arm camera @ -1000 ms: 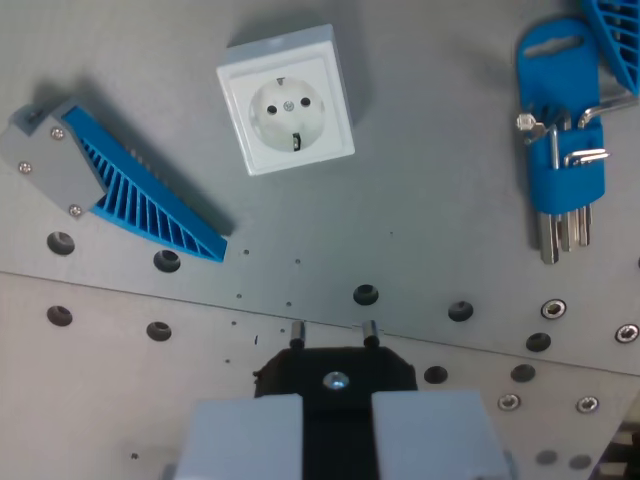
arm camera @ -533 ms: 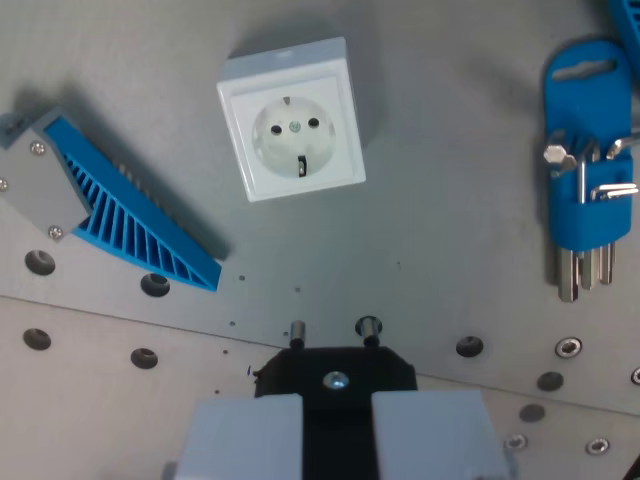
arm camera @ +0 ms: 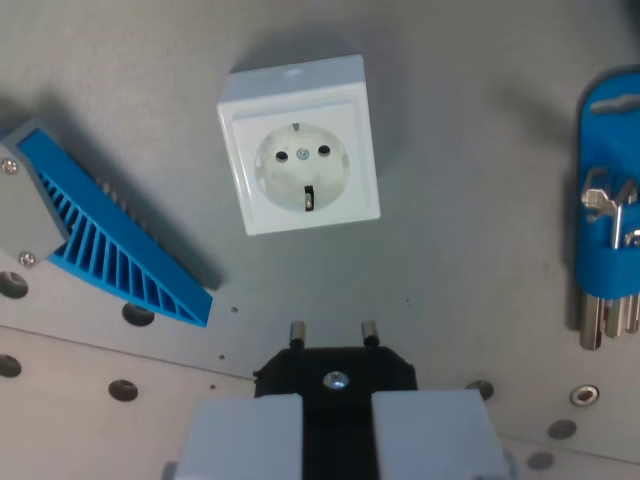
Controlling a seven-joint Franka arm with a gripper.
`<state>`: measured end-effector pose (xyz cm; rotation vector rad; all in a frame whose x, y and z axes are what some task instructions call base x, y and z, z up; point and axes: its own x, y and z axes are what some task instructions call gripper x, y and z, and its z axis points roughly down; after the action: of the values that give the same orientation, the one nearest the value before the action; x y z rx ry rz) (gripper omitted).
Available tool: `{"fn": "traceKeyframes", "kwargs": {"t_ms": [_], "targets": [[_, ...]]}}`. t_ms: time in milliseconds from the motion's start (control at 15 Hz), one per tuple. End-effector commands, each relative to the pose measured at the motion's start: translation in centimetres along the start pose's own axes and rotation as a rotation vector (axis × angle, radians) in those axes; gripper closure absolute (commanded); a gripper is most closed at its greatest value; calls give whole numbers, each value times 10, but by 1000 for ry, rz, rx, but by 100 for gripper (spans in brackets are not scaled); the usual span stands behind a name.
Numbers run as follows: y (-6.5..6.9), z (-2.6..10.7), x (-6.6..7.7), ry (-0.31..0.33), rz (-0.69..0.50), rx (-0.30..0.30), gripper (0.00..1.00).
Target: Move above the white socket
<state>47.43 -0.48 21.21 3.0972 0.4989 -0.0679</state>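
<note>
The white socket [arm camera: 299, 146] is a square wall outlet lying flat on the grey metal table [arm camera: 450, 200], upper middle of the wrist view. Its round recess with two holes and an earth clip faces the camera. My gripper [arm camera: 334, 400] sits at the bottom centre, shut on a black plug [arm camera: 335, 372]. The plug's two metal pins [arm camera: 297, 331] point toward the socket and stand a little short of its near edge. The grey fingers [arm camera: 250, 435] cover the plug's rear part.
A blue ribbed wedge with a grey end block [arm camera: 95, 240] lies at the wrist view's left. A blue holder with metal hex keys [arm camera: 610, 210] is at the right edge. Several bolt holes [arm camera: 123, 390] dot the lighter plate near the bottom.
The camera has moved forward and closer: the socket looks larger and sits lower in the picture, nearer the plug pins. The wedge and the key holder have slid toward the picture's edges.
</note>
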Motion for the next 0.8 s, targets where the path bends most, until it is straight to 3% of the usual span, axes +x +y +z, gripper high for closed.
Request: {"fn": "traceKeyframes", "kwargs": {"t_ms": [67, 800], "targets": [[-4, 17, -2, 95, -83, 6, 100], [-9, 72, 2, 102, -111, 9, 100]]}}
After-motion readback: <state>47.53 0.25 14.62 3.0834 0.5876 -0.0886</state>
